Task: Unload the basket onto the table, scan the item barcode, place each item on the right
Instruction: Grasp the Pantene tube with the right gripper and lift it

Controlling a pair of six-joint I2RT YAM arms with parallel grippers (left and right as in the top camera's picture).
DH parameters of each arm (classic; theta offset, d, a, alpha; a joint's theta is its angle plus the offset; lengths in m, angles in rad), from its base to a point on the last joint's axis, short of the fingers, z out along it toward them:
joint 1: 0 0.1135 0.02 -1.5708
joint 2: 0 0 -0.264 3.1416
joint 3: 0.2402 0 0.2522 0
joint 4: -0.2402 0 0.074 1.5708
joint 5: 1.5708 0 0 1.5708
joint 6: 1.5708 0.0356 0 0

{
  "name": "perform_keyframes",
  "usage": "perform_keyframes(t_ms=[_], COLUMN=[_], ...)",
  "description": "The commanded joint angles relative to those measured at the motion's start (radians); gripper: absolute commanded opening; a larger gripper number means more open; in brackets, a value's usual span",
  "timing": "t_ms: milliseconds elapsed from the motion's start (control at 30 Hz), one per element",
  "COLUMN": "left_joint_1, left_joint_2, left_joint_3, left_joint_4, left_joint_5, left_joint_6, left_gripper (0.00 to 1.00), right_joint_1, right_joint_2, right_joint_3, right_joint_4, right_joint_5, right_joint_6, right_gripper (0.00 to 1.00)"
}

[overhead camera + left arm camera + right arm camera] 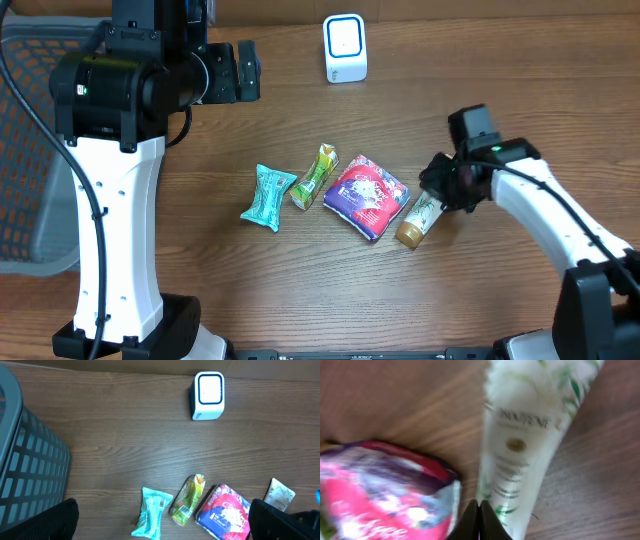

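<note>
The tube (418,220) is judged to be the item to scan. It lies flat on the worktop (500,80), right of centre, at the right end of a row with a purple pouch (365,195), a green packet (315,178) and a teal packet (268,197). Its long axis runs diagonally: the brown cap points toward the near edge and the flat end points toward the right edge, directly under the right arm's wrist. The right gripper (480,512) is by far the nearer one. Its fingers are fully closed, tip against tip, at the tube's left side, next to the pouch, and nothing is visible between them, so no hold on the tube is established. The right arm reaches in from the near right corner, wrist angled down over the flat end. The left gripper (235,70) is raised near the far left corner, fully spread and empty. The scanner (345,48) stands at the far edge, well apart from the tube.
</note>
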Motion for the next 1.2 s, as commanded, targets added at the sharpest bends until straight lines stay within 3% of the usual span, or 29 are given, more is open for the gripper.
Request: perform_keyframes(t_ms=[0, 500, 567, 667, 900, 1000, 1100, 1167], left_joint_1=[0.0, 0.0, 0.0, 0.0, 0.0, 0.0, 0.0, 0.0], left_joint_2=[0.007, 0.007, 0.007, 0.007, 0.007, 0.007, 0.007, 0.007], left_joint_3=[-0.005, -0.005, -0.005, -0.005, -0.005, -0.005, -0.005, -0.005], left_joint_4=[0.001, 0.001, 0.001, 0.001, 0.001, 0.001, 0.001, 0.001], left_joint_5=[0.004, 0.004, 0.004, 0.004, 0.004, 0.004, 0.004, 0.004], left_joint_6=[-0.006, -0.006, -0.006, -0.006, -0.006, -0.006, -0.006, -0.006], left_gripper=[1.0, 1.0, 1.0, 1.0, 1.0, 0.99, 1.0, 1.0], right_joint_1=[0.006, 0.006, -0.005, -0.035, -0.051, -0.042, -0.018, 0.007], right_joint_2=[0.013, 0.013, 0.011, -0.002, -0.01, 0.0, 0.0, 0.0], right_joint_3=[-0.04, -0.155, -0.137, -0.054, 0.056, 0.048, 0.023, 0.001], right_joint_4=[0.003, 0.146, 0.147, 0.082, -0.037, -0.063, -0.062, -0.057], right_joint_5=[0.068, 0.135, 0.08, 0.009, -0.031, -0.058, -0.096, -0.097], right_joint_6=[0.08, 0.04, 0.007, -0.04, -0.018, 0.031, 0.036, 0.053], right_gripper=[0.04, 0.04, 0.1, 0.2, 0.17, 0.29, 0.49, 0.52])
